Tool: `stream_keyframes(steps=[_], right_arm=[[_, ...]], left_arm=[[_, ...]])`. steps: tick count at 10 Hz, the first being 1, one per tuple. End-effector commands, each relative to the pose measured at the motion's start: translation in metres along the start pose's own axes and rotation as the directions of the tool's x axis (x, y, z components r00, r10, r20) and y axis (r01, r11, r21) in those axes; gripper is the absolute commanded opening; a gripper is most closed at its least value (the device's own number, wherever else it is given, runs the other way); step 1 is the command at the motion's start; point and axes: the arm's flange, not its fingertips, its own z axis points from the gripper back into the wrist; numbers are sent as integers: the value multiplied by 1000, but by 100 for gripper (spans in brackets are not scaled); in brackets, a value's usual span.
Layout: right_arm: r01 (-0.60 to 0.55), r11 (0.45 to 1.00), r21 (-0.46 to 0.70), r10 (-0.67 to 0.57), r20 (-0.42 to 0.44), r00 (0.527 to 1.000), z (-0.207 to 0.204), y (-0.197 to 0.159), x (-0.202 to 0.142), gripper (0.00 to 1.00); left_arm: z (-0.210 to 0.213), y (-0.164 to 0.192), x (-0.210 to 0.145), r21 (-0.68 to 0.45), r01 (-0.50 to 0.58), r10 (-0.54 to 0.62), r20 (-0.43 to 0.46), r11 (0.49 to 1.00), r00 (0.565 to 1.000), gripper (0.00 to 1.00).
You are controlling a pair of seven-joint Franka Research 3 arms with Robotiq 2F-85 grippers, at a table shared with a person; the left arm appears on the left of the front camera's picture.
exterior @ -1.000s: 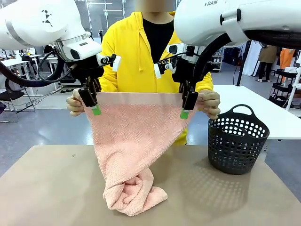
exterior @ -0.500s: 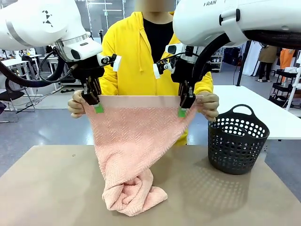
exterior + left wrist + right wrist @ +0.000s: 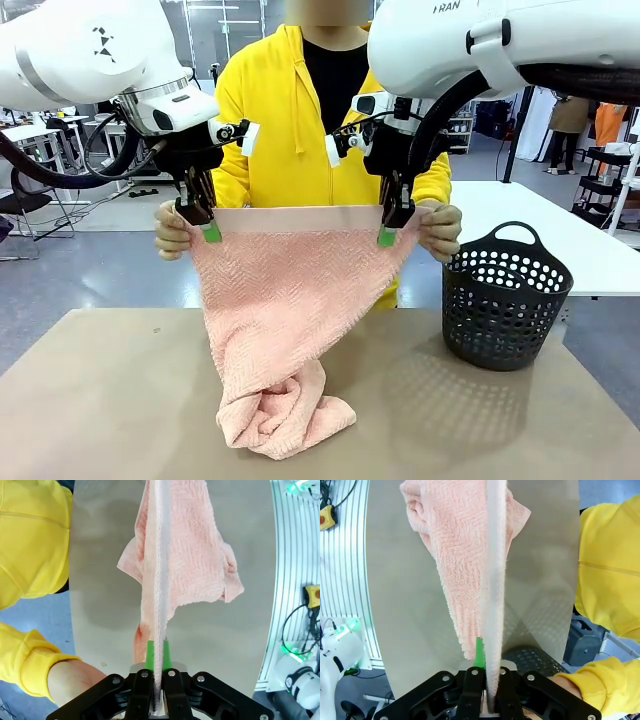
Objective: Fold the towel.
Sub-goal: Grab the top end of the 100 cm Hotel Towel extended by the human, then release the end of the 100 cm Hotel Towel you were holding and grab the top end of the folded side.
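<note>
The light pink towel (image 3: pixel 285 300) hangs by its plain hem band above the table, its lower end bunched on the tabletop (image 3: pixel 285 415). My left gripper (image 3: pixel 208 228) is shut on the hem's left end, and my right gripper (image 3: pixel 388 232) is shut on its right end. The person's hands (image 3: pixel 172 232) hold the two top corners just outside my fingers. In the left wrist view the hem edge (image 3: pixel 159 605) runs straight up from between the green pads (image 3: pixel 149 657). In the right wrist view the towel (image 3: pixel 470 555) hangs the same way from my shut gripper (image 3: pixel 487 672).
A black perforated basket (image 3: pixel 505 295) stands on the table at the right. A person in a yellow hoodie (image 3: pixel 300 110) stands at the far side. A white table (image 3: pixel 580 240) lies behind the basket. The brown tabletop (image 3: pixel 100 400) is bare to the left.
Both grippers have closed on the towel's hem band. The hem and the person's hands have dropped slightly.
</note>
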Motion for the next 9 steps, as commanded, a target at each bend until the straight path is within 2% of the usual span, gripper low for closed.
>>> stream_keyframes(steps=[1,2,9], right_arm=[[-14,1000,-3,14,53,998,-1,1,-4,0],[0,1000,0,0,0,1000,0,0,0,0],[0,1000,0,0,0,1000,0,0,0,0]], left_arm=[[0,-8,-1,24,5,-4,-7,1000,1000,0],[0,0,0,0,0,0,0,1000,1000,0],[0,0,0,0,0,0,0,1000,1000,0]])
